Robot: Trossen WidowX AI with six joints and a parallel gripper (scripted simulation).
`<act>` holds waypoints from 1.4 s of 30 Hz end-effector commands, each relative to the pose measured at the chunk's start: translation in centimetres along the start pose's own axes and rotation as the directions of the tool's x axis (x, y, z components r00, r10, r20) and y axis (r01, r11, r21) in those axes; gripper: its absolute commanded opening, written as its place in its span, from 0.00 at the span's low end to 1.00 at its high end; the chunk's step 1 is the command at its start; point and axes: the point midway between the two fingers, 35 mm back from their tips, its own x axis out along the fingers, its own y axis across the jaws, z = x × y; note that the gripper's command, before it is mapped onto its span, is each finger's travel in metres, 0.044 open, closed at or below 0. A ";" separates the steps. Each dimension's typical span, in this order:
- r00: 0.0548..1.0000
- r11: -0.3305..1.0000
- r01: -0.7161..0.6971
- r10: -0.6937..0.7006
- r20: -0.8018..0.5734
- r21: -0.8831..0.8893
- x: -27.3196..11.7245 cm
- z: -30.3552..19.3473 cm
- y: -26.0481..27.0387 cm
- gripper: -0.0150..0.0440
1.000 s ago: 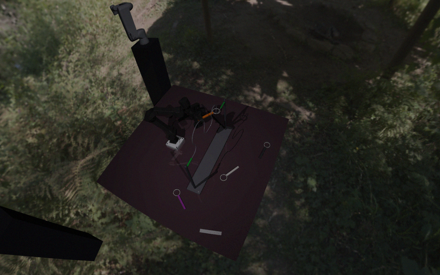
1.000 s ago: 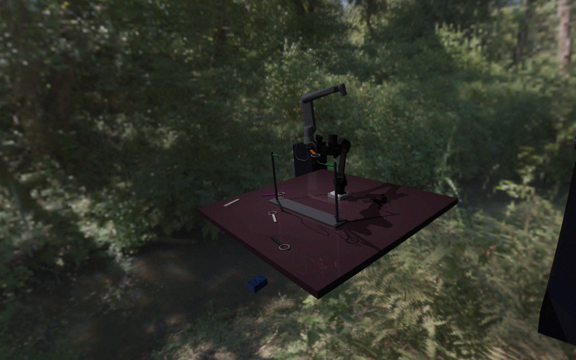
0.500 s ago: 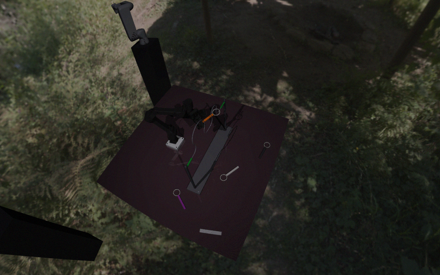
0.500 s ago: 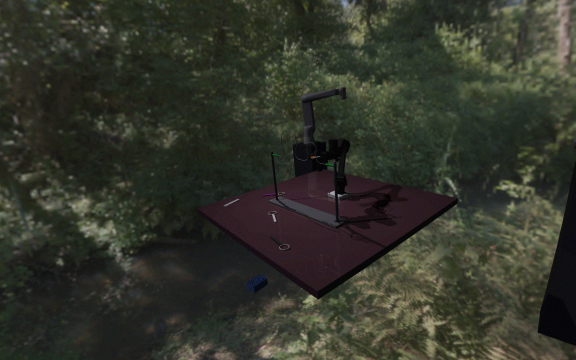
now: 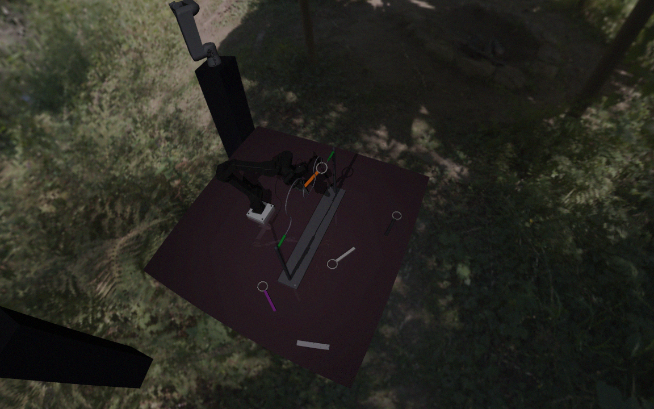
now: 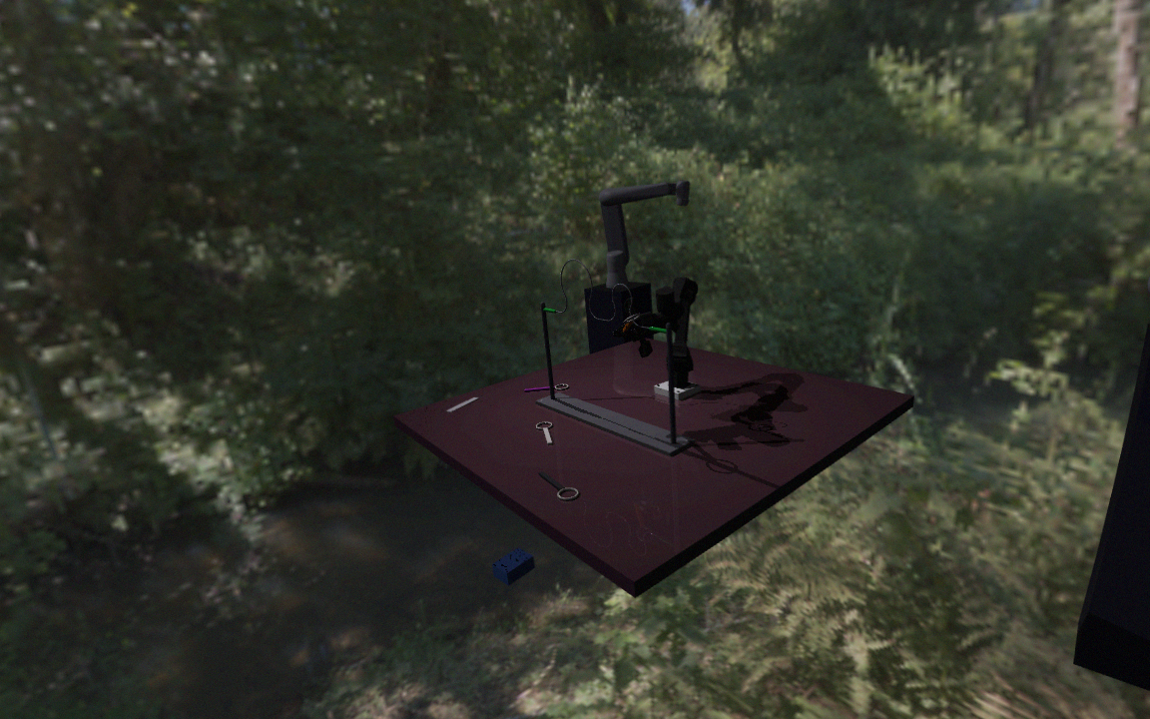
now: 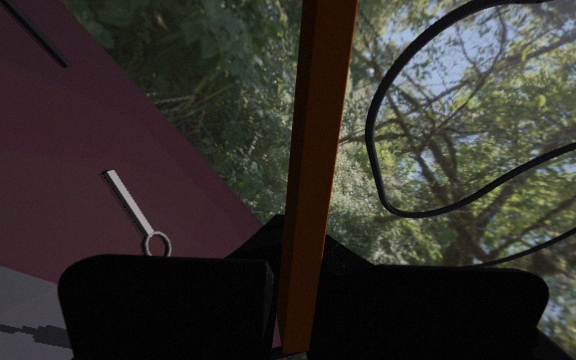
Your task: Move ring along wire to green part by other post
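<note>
My gripper (image 5: 306,187) (image 7: 286,224) is shut on the orange handle (image 5: 312,179) (image 7: 318,125) (image 6: 626,328). The handle's ring (image 5: 321,173) is up in the air near the far green part (image 5: 330,155) (image 6: 660,331), beside the far post (image 5: 334,175) (image 6: 671,384). The ring is outside the wrist view, and I cannot tell for certain how the wire runs through it. The thin grey wire (image 5: 286,203) (image 7: 369,125) curves away to the other green part (image 5: 281,241) (image 6: 551,310) at the near post (image 5: 283,262) (image 6: 548,353).
A long grey base (image 5: 320,216) joins the posts. A white-handled ring (image 5: 344,254) (image 6: 547,435) (image 7: 130,202), a purple-handled ring (image 5: 269,300) (image 6: 538,388), a dark-handled ring (image 5: 390,226) (image 6: 552,483) and a pale bar (image 5: 312,345) (image 6: 463,403) lie on the table. Other grey arms stand on black pedestals.
</note>
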 end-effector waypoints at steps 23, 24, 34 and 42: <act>0.962 0.806 -0.237 0.272 0.015 0.543 -2.4 2.8 9.4 0.00; 0.960 0.793 -0.242 0.281 0.018 0.559 -2.5 3.0 9.7 0.00; 0.934 0.663 -0.287 0.353 0.050 0.692 -3.8 5.1 11.9 0.00; 0.920 0.591 -0.304 0.385 0.070 0.747 -4.6 6.5 13.0 0.00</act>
